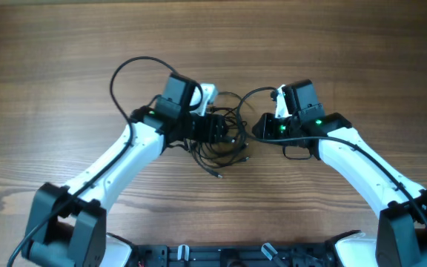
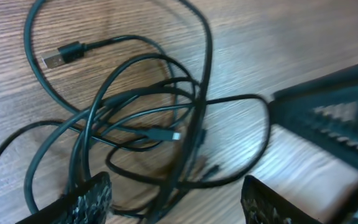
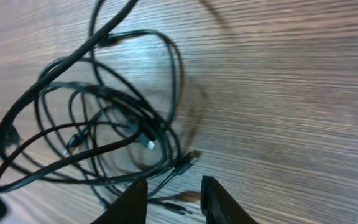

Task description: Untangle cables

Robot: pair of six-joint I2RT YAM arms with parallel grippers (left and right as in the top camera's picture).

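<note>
The cables (image 1: 227,150) lie as one knotted heap at the middle of the table (image 1: 362,52), between the two arms; a loose end trails toward 6 o'clock; the left gripper (image 2: 176,205) hangs over the heap's 9 o'clock side, fingers spread wide with several strands crossing the gap, none pinched; the right gripper (image 3: 173,202) sits at 3 o'clock, fingers parted narrowly, a thin strand running toward the gap, though whether it touches cannot be told; likely risks: the left fingers closing on several strands at once, so a pull cinches the knot; the USB plug (image 2: 58,57) or the silvery tip (image 3: 149,143) snagging in a loop; the whole heap sliding unrestrained
</note>
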